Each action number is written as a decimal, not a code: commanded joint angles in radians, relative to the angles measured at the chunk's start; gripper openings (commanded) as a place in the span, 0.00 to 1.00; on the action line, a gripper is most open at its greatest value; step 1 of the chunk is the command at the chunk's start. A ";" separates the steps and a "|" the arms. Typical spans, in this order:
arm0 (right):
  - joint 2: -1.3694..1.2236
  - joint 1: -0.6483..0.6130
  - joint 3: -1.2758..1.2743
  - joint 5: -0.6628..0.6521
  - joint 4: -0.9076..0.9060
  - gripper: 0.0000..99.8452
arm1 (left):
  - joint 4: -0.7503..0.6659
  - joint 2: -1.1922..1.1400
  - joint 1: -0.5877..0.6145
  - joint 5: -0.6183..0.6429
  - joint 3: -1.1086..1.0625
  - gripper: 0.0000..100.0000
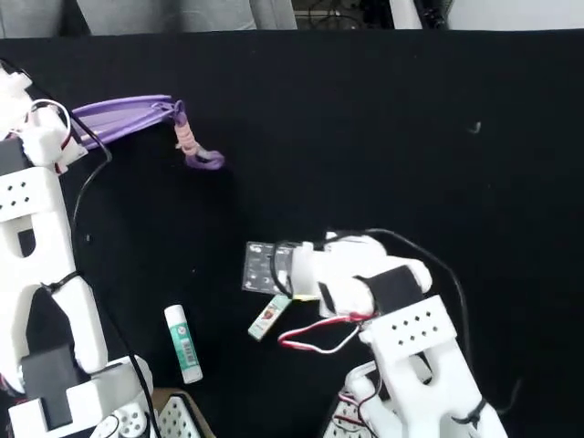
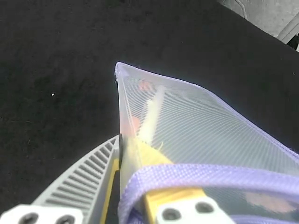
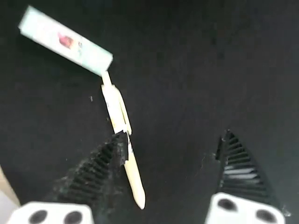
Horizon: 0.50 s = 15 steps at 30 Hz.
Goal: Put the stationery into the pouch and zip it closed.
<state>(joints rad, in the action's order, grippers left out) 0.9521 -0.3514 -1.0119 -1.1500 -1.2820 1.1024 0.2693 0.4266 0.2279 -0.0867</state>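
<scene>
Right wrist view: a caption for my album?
Open pincer above a pale pen and mint-green eraser on the black table.

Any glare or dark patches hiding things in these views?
High view: no glare; the glue stick stands out on the black table. Left wrist view: light passes through the pouch. Right wrist view: the right pincer blends into the table.
</scene>
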 commanded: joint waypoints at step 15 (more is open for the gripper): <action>0.022 0.077 -0.294 -0.192 0.190 0.29 | -0.026 0.026 0.005 0.014 0.012 0.03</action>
<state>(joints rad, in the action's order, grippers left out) 0.9521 -0.2793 -1.3050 -1.3295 -1.1116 1.1024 0.2693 0.4266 0.2279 -0.0867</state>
